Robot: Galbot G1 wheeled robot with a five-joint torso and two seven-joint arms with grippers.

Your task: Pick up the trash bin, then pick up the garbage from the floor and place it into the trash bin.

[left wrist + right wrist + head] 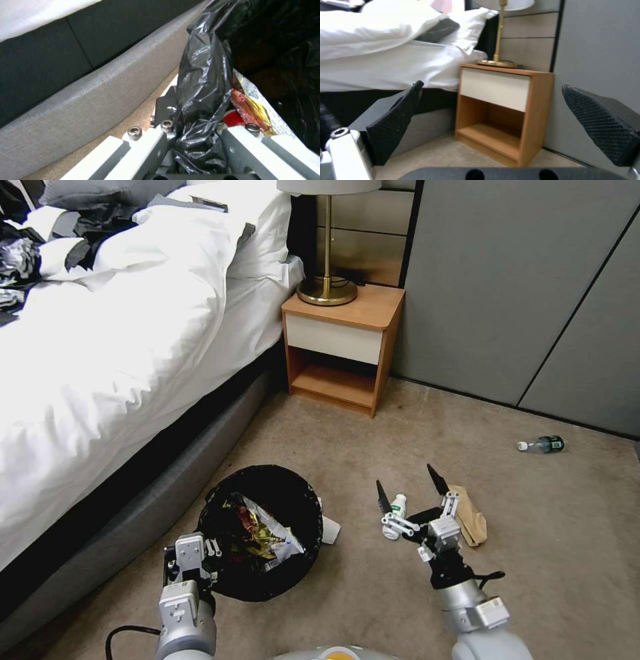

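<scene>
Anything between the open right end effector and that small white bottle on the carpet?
Nothing visible. The right end effector hangs open high above the small white plastic bottle on the beige carpet; a crumpled brown paper bag lies alongside, not between.

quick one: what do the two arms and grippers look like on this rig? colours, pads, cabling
Both arms are silver-grey cylinders with white and grey bracket links at the wrist. The right gripper has two pointed black fingers with cross-hatched textured pads and a black wrist section trailing a thin black cable. The left gripper has white, boxy links with hex-head screws, and a black cable loops beside its forearm.
</scene>
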